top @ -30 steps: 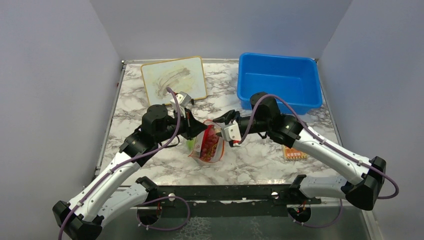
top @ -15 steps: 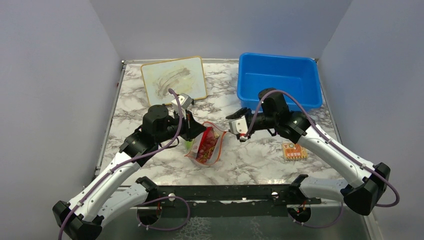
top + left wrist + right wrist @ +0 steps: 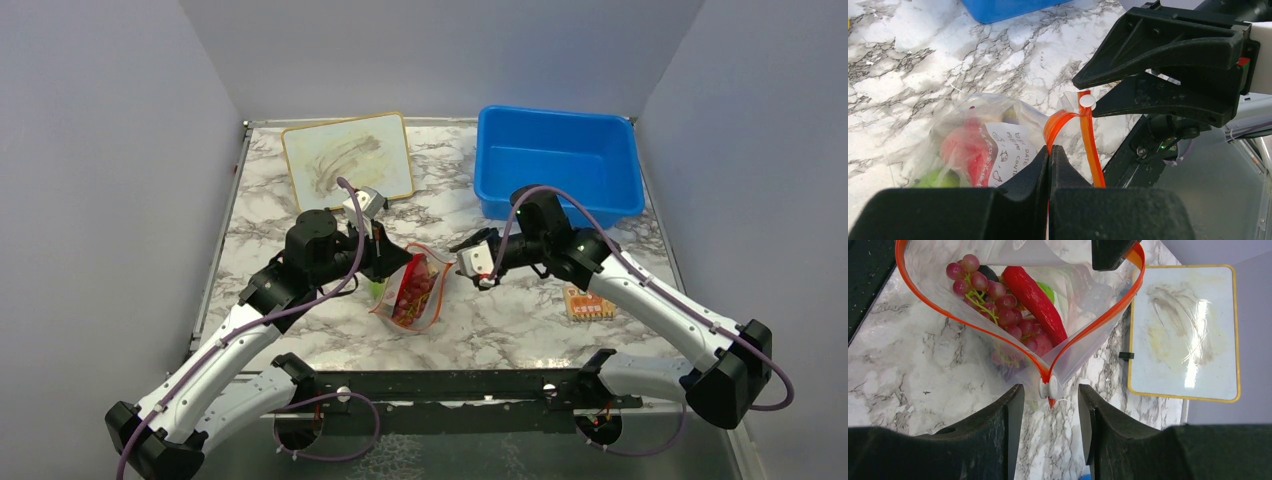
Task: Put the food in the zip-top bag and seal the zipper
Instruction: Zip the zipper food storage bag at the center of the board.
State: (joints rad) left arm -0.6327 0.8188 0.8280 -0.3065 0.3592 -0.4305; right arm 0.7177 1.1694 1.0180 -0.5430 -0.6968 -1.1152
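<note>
Jaws: left gripper (image 3: 1049, 150) pinches the zipper (image 3: 1093, 150) tight, right gripper (image 3: 1050, 396) gapes empty at the white slider (image 3: 1050, 386), bottom middle; I'd squeeze it, then pull straight.

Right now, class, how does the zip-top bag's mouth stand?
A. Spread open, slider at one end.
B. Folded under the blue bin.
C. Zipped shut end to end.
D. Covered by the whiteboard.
A: in the right wrist view the orange zipper spreads in a wide loop, the grape bunch and red chili show through it, and the white slider sits at the loop's near end.
</note>
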